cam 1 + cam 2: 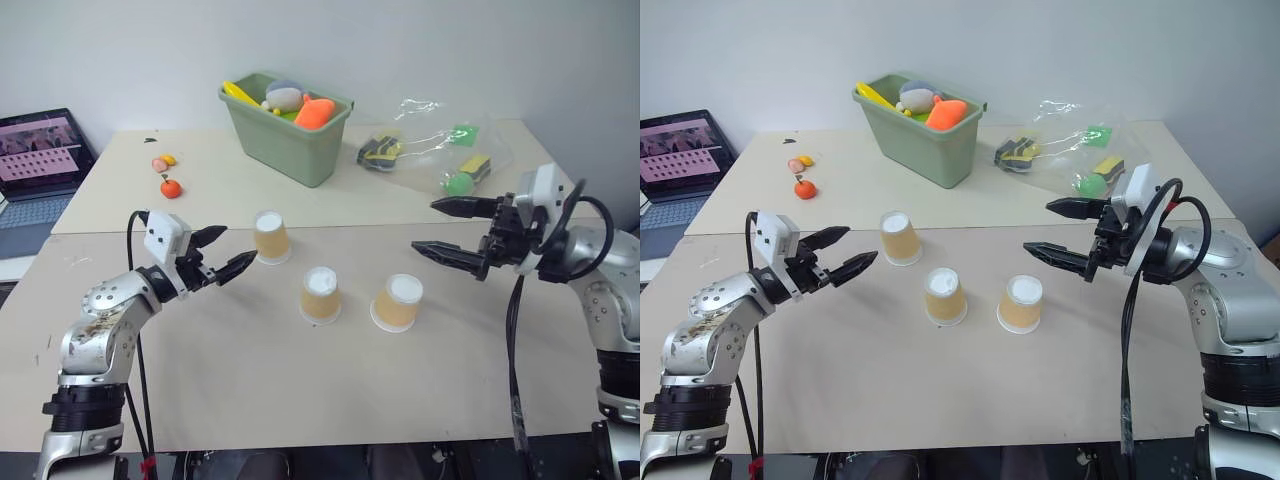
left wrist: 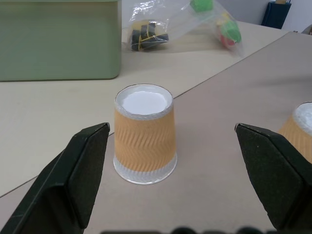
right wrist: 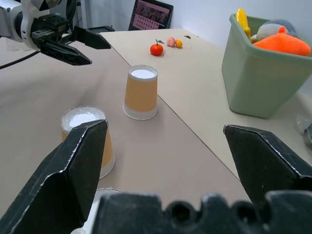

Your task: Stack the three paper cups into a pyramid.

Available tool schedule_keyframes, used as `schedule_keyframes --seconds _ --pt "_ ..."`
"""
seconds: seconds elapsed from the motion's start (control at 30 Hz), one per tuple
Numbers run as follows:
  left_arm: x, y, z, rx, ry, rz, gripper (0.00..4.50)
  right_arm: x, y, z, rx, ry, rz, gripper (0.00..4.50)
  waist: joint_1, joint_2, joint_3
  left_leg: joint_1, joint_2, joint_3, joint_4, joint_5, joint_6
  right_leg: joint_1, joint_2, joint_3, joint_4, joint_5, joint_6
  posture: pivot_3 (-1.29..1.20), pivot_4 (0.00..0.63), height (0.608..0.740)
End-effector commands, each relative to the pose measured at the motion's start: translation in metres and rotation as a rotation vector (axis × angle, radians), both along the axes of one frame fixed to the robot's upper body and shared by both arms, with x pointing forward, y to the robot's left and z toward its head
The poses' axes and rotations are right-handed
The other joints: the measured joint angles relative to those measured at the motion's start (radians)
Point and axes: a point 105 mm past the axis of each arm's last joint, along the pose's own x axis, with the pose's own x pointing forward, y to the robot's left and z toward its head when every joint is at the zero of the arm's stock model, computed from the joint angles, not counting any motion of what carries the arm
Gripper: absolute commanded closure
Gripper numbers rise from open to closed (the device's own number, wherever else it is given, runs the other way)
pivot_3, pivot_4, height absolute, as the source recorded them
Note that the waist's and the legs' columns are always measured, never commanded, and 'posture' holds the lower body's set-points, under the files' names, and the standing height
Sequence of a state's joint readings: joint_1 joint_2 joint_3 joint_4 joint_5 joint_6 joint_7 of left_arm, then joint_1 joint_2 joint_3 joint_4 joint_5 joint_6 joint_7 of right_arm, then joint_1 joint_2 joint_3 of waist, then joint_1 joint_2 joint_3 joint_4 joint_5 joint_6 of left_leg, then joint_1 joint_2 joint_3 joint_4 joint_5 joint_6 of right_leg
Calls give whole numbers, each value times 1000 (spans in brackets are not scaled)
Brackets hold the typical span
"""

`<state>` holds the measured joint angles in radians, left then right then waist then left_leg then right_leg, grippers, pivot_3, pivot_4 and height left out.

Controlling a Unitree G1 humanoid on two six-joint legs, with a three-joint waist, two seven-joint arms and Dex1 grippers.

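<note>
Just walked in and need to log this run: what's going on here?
A humanoid robot is set up to stack three tan-orange paper cups, all upside down and apart on the beige table: the far cup, the middle cup, the right cup. Nothing is stacked yet. The left gripper is open beside the far cup; the right gripper is open, holding nothing.

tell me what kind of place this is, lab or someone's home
Most likely a lab or test room, not a home: plain beige tables against a bare wall, an open laptop at one side, and practice props laid out, a green bin of toys and a clear bag of small objects.
</note>
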<state>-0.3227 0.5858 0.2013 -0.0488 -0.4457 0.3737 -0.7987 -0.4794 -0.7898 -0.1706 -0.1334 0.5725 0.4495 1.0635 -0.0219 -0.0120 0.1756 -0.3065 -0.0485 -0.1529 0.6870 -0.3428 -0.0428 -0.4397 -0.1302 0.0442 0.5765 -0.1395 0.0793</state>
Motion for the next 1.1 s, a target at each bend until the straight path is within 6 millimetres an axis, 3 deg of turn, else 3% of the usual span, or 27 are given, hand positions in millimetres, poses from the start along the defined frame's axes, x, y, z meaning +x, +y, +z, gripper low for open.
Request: schedule_keyframes --seconds 0.03,0.57,0.83,1.1 --pt "5 0 11 39 -58 3 113 -2 -1 11 13 -45 -3 0 1 0 0 0 0 0 0 0 0 0 0 0 0 0 0 0 150 740" --pt "37 -19 -5 85 -39 -8 113 -2 -7 14 32 -52 -35 0 4 0 0 0 0 0 0 0 0 0 0 0 0 0 0 0 150 740" --pt "57 -22 0 76 -55 7 113 -2 -9 12 32 -46 -45 0 5 0 0 -1 0 0 0 0 0 0 0 0 0 1 1 0 150 740" --pt "72 -38 -4 80 -61 -16 113 -1 -10 15 33 -49 -47 0 4 0 0 -2 -1 0 0 1 -1 0 0 0 -1 2 2 0 150 740"
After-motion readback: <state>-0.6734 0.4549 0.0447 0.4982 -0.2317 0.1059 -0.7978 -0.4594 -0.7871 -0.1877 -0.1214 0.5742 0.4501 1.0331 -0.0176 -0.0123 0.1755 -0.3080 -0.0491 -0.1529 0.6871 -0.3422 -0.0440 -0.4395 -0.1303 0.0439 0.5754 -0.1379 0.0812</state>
